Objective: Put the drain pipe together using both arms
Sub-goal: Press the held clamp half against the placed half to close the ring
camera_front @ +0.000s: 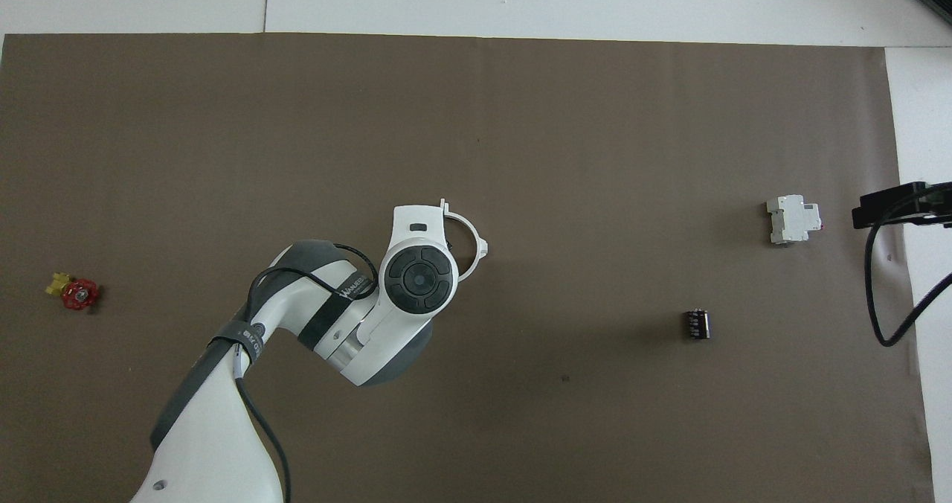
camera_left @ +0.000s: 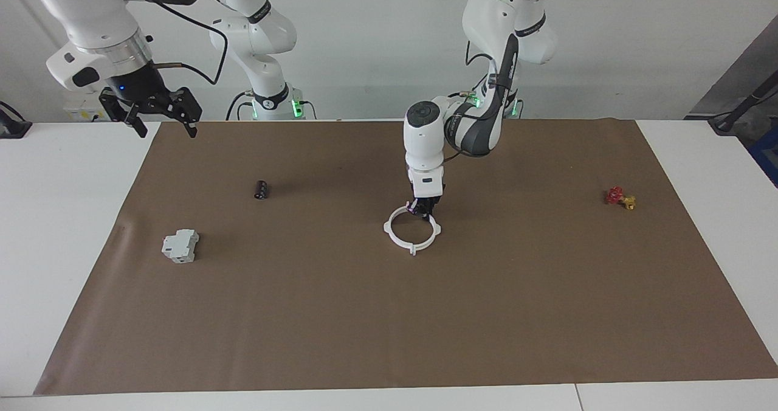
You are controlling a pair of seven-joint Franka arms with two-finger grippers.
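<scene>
Bench [camera_left: 61, 228] with brown mat [camera_left: 389, 314]. At mat centre: white drain pipe ring [camera_left: 412, 229], lying flat. Left hand [camera_left: 423, 211] clamped on ring's robot-side rim. Right hand [camera_left: 159, 114] raised over mat's side edge, spread wide. Farther from ring: grey circuit breaker [camera_left: 180, 245], black capacitor [camera_left: 261, 189], red-and-yellow valve [camera_left: 620, 197].

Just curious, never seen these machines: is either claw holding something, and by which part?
The left gripper is shut on the white ring's rim, on the part nearest the robots. The right gripper holds nothing.
</scene>
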